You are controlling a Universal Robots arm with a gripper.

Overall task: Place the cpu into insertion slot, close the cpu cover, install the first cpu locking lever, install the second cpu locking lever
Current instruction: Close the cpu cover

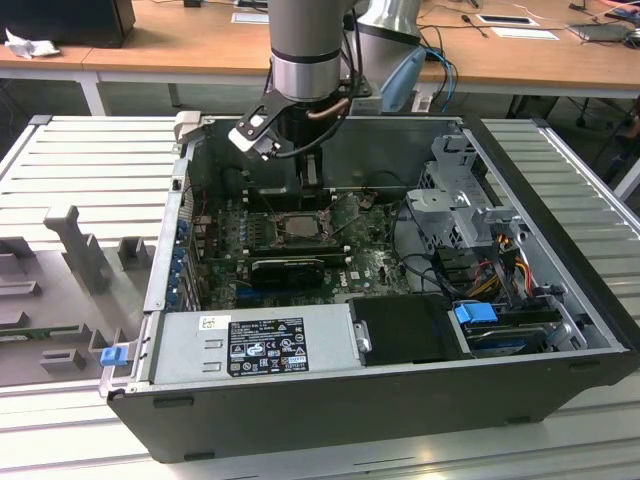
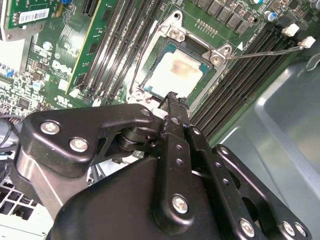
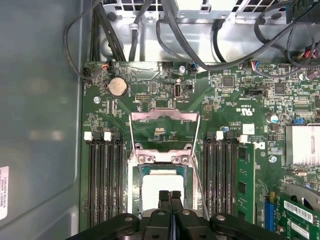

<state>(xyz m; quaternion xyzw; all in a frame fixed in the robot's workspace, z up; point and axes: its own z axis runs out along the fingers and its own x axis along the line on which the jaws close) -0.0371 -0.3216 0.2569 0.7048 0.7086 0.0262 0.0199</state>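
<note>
Silver-grey cpu (image 3: 159, 186) already sits in the insertion slot (image 3: 133, 190). The cpu cover (image 3: 165, 116) stands open, and a locking lever (image 2: 265, 50) sticks out unfastened. The gripper (image 3: 170, 195), clenched and empty, hovers just above the chip.

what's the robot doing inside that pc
A robot arm is reaching down into an open computer case. Its gripper, fingers together, hovers just above the chip, not touching it. The chip already lies in the socket on the green motherboard. The metal cover frame is flipped up open, and a thin lever sticks out loose beside the socket.
</note>
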